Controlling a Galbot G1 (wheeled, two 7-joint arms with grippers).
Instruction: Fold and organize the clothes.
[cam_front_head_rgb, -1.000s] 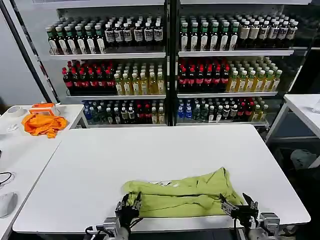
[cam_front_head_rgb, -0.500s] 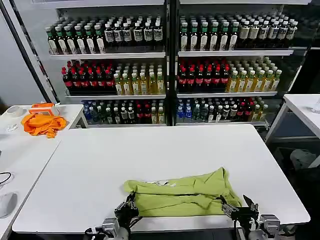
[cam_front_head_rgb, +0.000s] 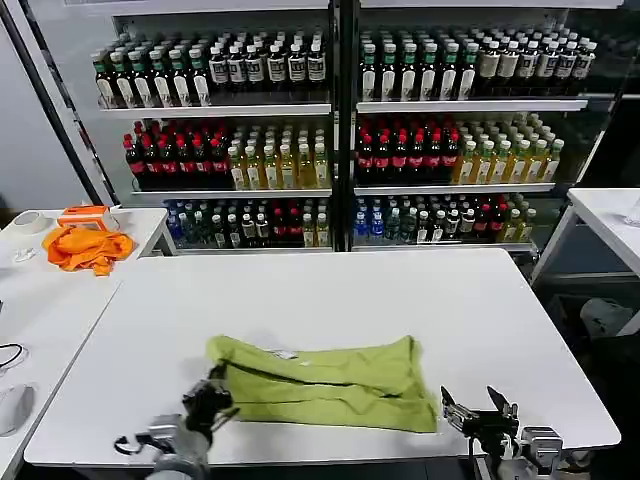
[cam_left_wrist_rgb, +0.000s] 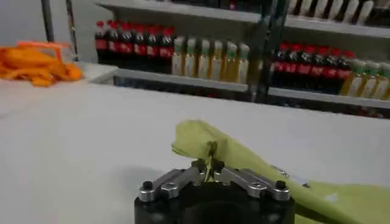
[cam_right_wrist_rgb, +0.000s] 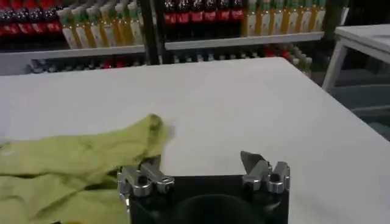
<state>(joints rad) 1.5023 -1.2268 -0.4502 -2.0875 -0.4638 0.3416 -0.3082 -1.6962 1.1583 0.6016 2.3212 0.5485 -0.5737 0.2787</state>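
T-shirt (cam_front_head_rgb: 325, 383): on table (cam_front_head_rgb: 350, 300), 6 o'clock edge.
Left gripper (cam_front_head_rgb: 212, 395): T-shirt's 9 o'clock.
Right gripper (cam_front_head_rgb: 478, 412): T-shirt's 4 o'clock.

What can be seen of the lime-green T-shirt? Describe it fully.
The lime-green T-shirt lies on the white table near its front edge, folded into a wrinkled, roughly rectangular band of soft, cotton-like cloth. A small white patch shows at its far edge. The left pincer is shut on its left corner; the open right pincer hangs apart.

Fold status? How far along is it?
Done: the green T-shirt lies as a folded band on the table. In hand: the left gripper is pinching its left corner, fingers shut; the right gripper sits open, apart from the cloth. Left: the crosswise folds and squaring it up.
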